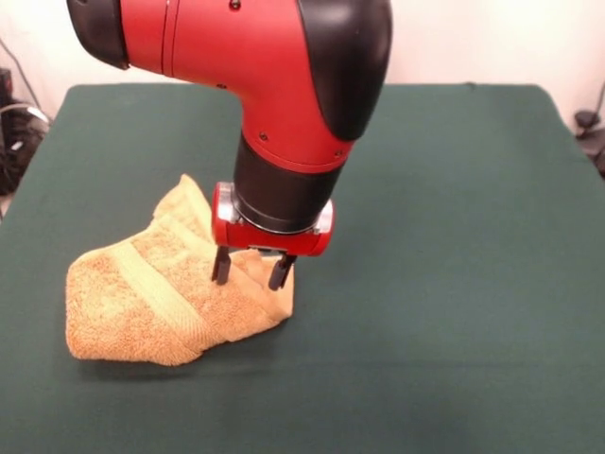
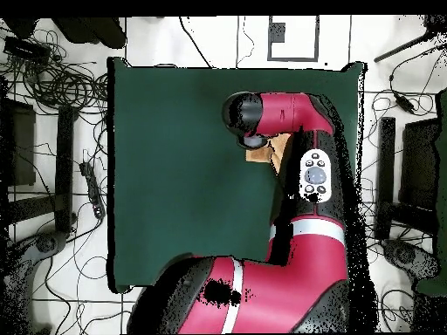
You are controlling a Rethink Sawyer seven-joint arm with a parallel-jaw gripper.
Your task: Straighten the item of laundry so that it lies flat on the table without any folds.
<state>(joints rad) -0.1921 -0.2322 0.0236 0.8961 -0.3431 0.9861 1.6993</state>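
The orange-tan terry towel (image 1: 156,288) lies crumpled and folded on the dark green table (image 1: 444,284), left of centre in the front view, with its paler woven band (image 1: 161,293) running diagonally across it. My gripper (image 1: 252,271) hangs straight down over the towel's right end, its two black fingers (image 1: 222,265) spread apart and touching or just above the cloth. In the overhead view the red arm covers nearly all of the towel; only a small tan patch (image 2: 269,157) shows beside the wrist, and the gripper itself is hidden.
The green table (image 2: 175,174) stretches wide to the right and front of the towel in the front view. Cables and equipment (image 2: 52,131) lie on the floor around the table. The arm's bulky elbow (image 1: 284,57) hangs over the table's far middle.
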